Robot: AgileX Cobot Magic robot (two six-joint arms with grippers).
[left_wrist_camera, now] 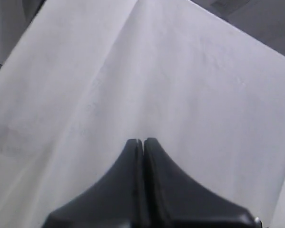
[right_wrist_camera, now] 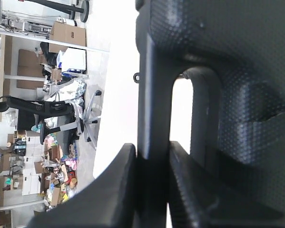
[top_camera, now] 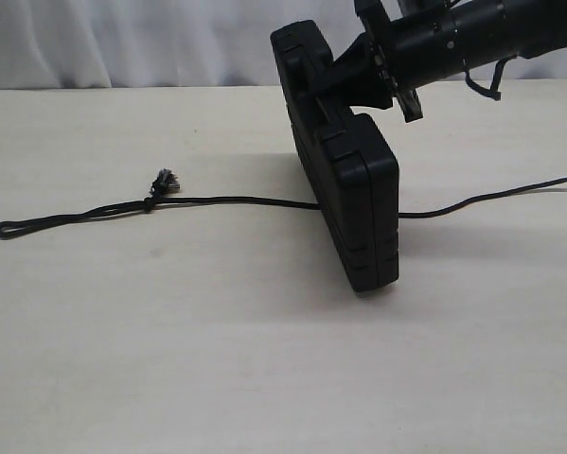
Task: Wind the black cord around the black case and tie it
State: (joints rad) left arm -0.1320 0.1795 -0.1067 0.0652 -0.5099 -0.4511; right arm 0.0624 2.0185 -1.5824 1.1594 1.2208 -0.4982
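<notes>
Position: black case (top_camera: 354, 189) stands on edge, tilted, centre-right of the exterior frame, its handle rail grasped by the right claw (right_wrist_camera: 154, 171). The black cord (top_camera: 236, 200) lies across the worktop (top_camera: 264, 359), passing behind or under the case. The left claw (left_wrist_camera: 143, 142) is clenched, empty.

Step in hand, as judged: setting the case over the cord. Next move: release the left claw, pick up a cord end, and start wrapping.

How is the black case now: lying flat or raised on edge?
Raised on edge, tilted. The right end effector grips the black case at its handle end.
</notes>
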